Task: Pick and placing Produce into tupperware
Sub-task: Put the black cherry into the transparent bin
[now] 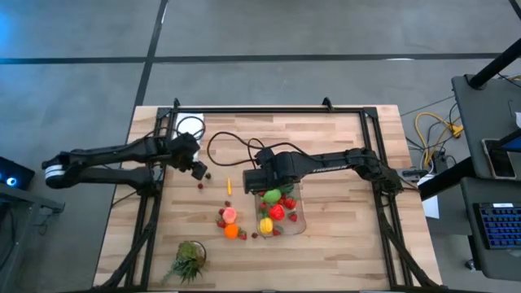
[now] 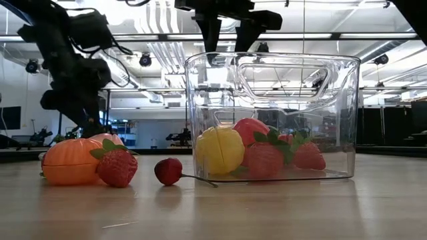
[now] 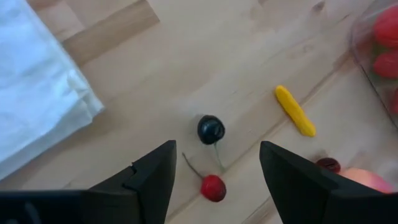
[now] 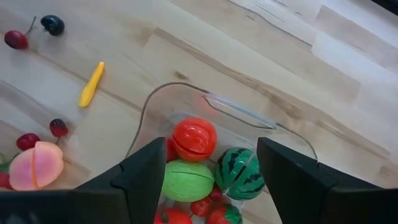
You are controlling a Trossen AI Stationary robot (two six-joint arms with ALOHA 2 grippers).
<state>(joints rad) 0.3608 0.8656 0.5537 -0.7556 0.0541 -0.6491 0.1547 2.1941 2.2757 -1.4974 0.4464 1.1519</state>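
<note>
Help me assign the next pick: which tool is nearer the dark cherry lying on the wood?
Left. The left tool hangs open right above the dark cherry. The right tool is farther away, open over the tupperware.

tupperware (image 1: 299, 213): 1 | leafy tuft (image 1: 188, 260): 1 | yellow stick (image 4: 91, 84): 1
</note>
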